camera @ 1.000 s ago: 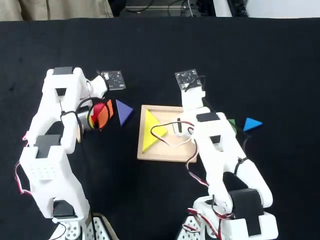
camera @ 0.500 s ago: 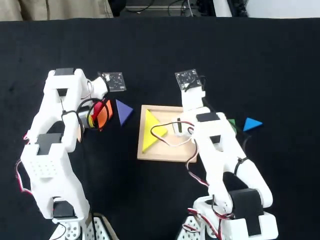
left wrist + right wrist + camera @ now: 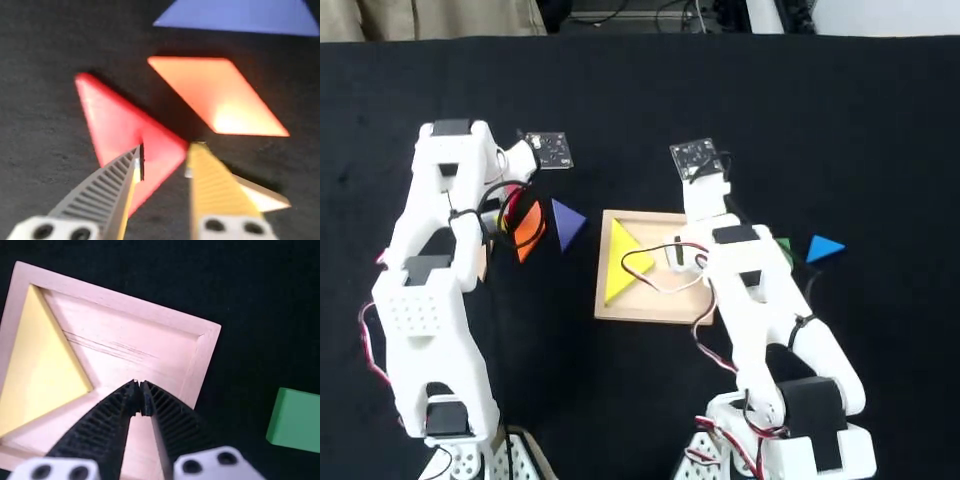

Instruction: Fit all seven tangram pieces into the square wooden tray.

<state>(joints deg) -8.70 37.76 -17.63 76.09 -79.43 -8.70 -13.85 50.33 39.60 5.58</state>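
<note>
L gripper [image 3: 167,150]: fingers at a narrow gap astride one corner of the red triangle [image 3: 117,122], which lies flat on the table [image 3: 880,120]. Cannot tell whether the pads touch it. R gripper [image 3: 139,386]: fingers closed tip to tip on nothing, poised over the bare floor of the tray [image 3: 202,362] beside the yellow triangle [image 3: 40,355], the sole piece seated. Change over last sec: L arm [image 3: 435,240] shifted away from its base and now covers part of the red that showed earlier in the high view. Orange parallelogram [image 3: 530,228] and violet triangle [image 3: 566,222] unmoved; R side static. Assessment: red pick-up being lined up, no lift yet, six pieces outstanding. Obscured: pale sliver [image 3: 257,196] under one L finger, identity unclear. Green piece [image 3: 295,417] cut by frame edge. Blue triangle [image 3: 825,247] well apart from tray.
</note>
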